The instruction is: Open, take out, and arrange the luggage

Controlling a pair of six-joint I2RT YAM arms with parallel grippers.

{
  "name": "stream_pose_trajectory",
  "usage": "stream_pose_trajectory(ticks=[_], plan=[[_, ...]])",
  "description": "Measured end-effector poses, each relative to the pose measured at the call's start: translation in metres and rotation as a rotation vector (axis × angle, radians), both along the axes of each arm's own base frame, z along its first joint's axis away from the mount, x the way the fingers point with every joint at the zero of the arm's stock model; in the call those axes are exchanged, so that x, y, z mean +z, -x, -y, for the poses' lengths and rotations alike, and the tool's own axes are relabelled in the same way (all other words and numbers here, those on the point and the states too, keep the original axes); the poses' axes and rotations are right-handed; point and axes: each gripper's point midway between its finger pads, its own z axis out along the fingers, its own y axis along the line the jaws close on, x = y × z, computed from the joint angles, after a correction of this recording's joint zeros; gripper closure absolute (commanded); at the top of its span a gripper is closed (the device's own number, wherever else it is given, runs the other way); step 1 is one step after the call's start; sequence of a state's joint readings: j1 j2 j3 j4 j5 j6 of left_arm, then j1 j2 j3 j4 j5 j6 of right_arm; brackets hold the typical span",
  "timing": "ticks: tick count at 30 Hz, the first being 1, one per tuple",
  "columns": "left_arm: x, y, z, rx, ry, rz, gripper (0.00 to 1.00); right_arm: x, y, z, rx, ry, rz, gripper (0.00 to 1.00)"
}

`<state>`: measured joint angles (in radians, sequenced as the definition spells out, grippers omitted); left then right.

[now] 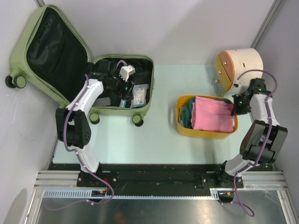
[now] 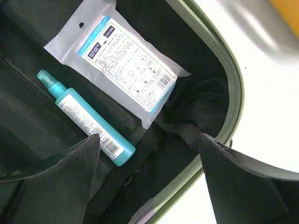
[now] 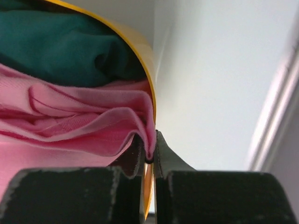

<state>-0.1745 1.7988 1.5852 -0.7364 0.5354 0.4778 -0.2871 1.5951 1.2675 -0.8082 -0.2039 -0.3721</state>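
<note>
The sage-green luggage (image 1: 143, 106) lies open at the back left, with its lid (image 1: 18, 44) leaning against the wall. My left gripper (image 1: 114, 84) hangs open inside it. In the left wrist view the left gripper (image 2: 148, 137) is above the black lining, with a teal spray bottle (image 2: 86, 119) and a white sachet packet (image 2: 119, 60) just ahead, and the luggage rim (image 2: 231, 93) to the right. My right gripper (image 1: 232, 108) is at the basket's right end. In the right wrist view the right gripper (image 3: 150, 140) is shut on the edge of a pink cloth (image 3: 70, 116) at the basket rim.
The yellow basket (image 1: 205, 132) holds the pink cloth (image 1: 212, 114) and a dark green cloth (image 1: 187, 114). A cream drum (image 1: 238, 67) lies behind it at the back right. A clear container (image 1: 127, 72) and other small items sit in the luggage. Walls close in on left and right.
</note>
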Motion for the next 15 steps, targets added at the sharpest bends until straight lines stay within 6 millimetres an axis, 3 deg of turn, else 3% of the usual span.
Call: stream_pose_trajectory(ticks=[2,3,5,7,10,15], plan=[[-0.002,0.001,0.000,0.000,0.000,-0.003,0.10,0.001,0.018,0.023,-0.014,0.028,-0.022,0.76],[-0.002,0.001,0.000,0.000,-0.001,-0.005,0.10,0.001,0.030,0.033,-0.011,0.044,-0.042,0.42],[-0.002,0.001,0.000,-0.001,0.000,-0.002,0.10,0.003,0.052,0.046,0.027,0.076,-0.086,0.20],[-0.002,0.000,0.001,-0.002,0.002,0.002,0.10,0.011,0.069,0.045,0.122,0.101,-0.106,0.13],[-0.001,-0.001,0.002,-0.005,0.004,0.005,0.10,0.035,0.077,0.033,0.281,0.148,-0.043,0.11],[-0.001,0.000,0.005,-0.013,0.005,0.007,0.10,0.078,0.062,0.006,0.505,0.208,0.109,0.11]])
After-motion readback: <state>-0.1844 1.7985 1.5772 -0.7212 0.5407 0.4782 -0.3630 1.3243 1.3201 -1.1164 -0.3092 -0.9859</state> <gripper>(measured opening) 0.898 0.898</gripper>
